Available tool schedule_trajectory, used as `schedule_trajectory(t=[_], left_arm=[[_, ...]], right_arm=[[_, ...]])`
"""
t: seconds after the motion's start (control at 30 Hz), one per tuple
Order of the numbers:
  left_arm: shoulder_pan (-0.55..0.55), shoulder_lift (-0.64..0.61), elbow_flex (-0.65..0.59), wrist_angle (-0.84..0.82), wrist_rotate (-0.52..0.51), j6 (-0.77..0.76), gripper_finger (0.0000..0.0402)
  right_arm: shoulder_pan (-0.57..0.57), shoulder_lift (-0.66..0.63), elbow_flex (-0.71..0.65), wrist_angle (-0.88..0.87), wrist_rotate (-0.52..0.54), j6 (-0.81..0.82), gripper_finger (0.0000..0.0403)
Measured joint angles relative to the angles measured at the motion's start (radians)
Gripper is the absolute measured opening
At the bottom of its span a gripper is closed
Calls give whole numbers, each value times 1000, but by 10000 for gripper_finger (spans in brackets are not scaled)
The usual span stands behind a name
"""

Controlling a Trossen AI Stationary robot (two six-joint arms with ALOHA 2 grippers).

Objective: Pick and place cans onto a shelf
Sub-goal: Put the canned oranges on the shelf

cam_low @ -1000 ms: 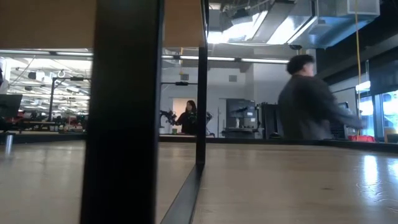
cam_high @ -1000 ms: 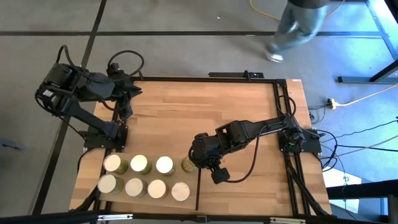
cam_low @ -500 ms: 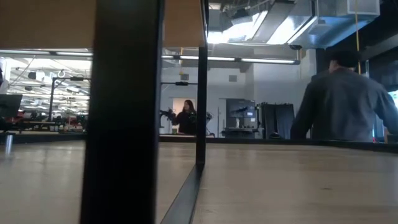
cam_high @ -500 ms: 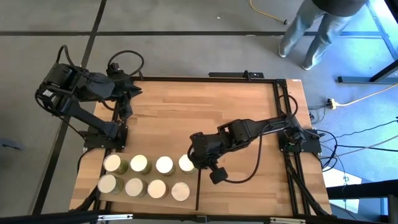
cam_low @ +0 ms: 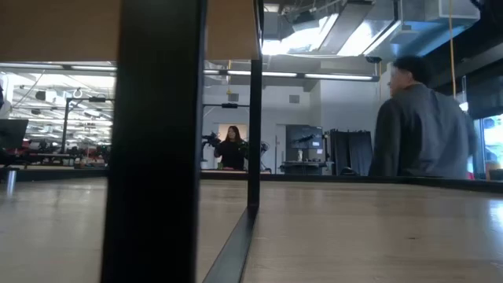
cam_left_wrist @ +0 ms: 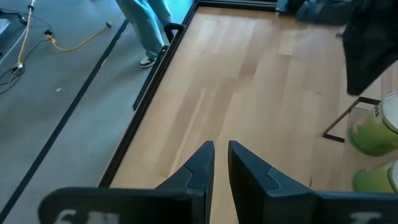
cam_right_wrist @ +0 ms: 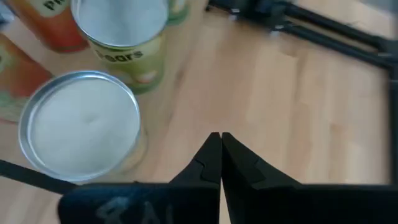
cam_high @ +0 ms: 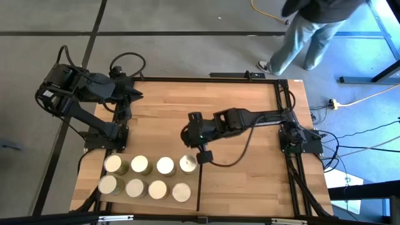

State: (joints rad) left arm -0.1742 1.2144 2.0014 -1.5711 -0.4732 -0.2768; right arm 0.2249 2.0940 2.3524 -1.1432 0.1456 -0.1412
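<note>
Eight cans with pale round tops stand upright in two rows at the table's near left. The nearest to my right gripper is the far row's right-hand can [cam_high: 187, 164], which also shows in the right wrist view [cam_right_wrist: 81, 127] next to a green-sided can [cam_right_wrist: 121, 28]. They stand on the pale wood shelf [cam_high: 125, 205], whose thin dark divider [cam_high: 199, 190] runs beside them. My right gripper [cam_high: 187, 137] hovers shut and empty, above and a little to the far side of that can. My left gripper [cam_high: 134, 94] rests shut and empty at the far left.
The shelf's dark uprights [cam_low: 153, 141] fill much of the low view. A person [cam_high: 312, 31] walks on the floor beyond the table's far edge. Bare tabletop [cam_high: 250, 181] lies to the right of the divider and across the middle.
My right gripper has drawn away from the far row's right-hand can, going toward the table's far edge and a little left. That can, which showed its green side under the gripper a second ago, now stands upright with its pale top in full view. The person has walked on.
</note>
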Motion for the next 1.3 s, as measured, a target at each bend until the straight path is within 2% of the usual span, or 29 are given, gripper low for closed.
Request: schedule_trajectory(t=[0.1,0.57,0.77,0.9,1.07,1.3], left_arm=[[0,0,0,0,0,2,39],[0,-7,0,0,0,26,39],[0,-19,0,0,-3,25,39],[0,-25,0,0,-3,25,39],[0,-29,0,0,-3,24,39],[0,-31,0,0,-3,24,39]], right_arm=[[-30,21,-8,11,-110,-16,3],[-51,34,-9,-11,-411,-54,1],[-51,34,-9,-16,-425,-71,1],[-51,34,-9,3,-346,-100,1],[-56,35,-9,3,-340,-104,0],[-74,75,-18,-14,-445,-81,0]])
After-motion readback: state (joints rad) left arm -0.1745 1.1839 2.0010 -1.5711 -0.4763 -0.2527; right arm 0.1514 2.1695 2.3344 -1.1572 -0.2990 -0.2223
